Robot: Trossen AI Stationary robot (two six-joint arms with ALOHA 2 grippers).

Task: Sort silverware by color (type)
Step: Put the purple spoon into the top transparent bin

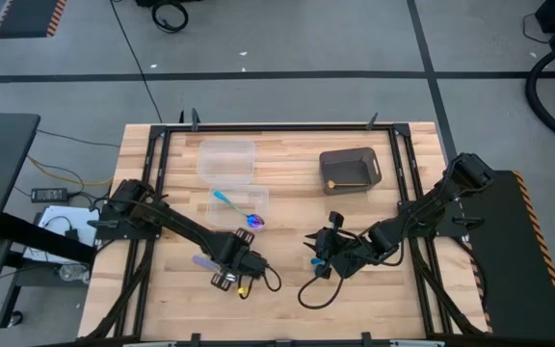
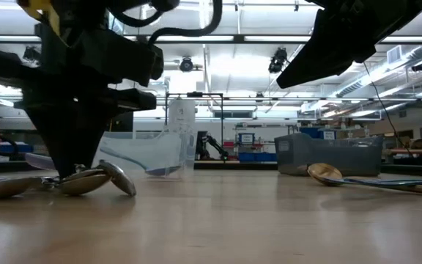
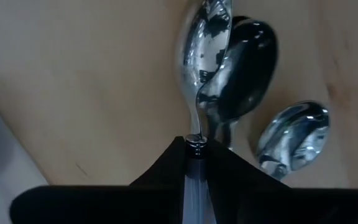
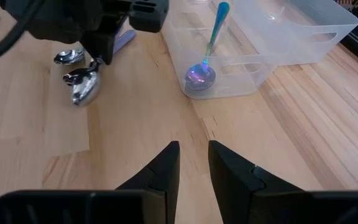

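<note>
My left gripper (image 1: 231, 270) points down near the table's front and is shut on a lavender-handled spoon with a silver head (image 3: 204, 50). Two more silver spoon heads (image 3: 244, 74) (image 3: 294, 134) lie beside it on the wood. A teal-handled spoon with a purple head (image 4: 199, 74) lies in the nearer clear tub (image 1: 239, 204). A gold utensil (image 1: 331, 182) lies in the dark grey bin (image 1: 348, 169). My right gripper (image 4: 193, 152) waits open above the table, right of the spoons, with nothing between its fingers. My left gripper pinches the spoon's pale handle (image 3: 194, 183) between its two fingers, right behind the metal collar at the neck. The fingers come from above, pointing down, one on each side of the handle. The head reaches forward, overlapping another spoon's head; whether it is lifted clear I cannot tell.
A second clear tub (image 1: 225, 159) stands behind the first, toward the far edge. A gold spoon (image 2: 327, 174) shows low on the right in the low view. Black frame rails (image 1: 152, 164) run along the table's sides. Bare wood lies between the two grippers.
</note>
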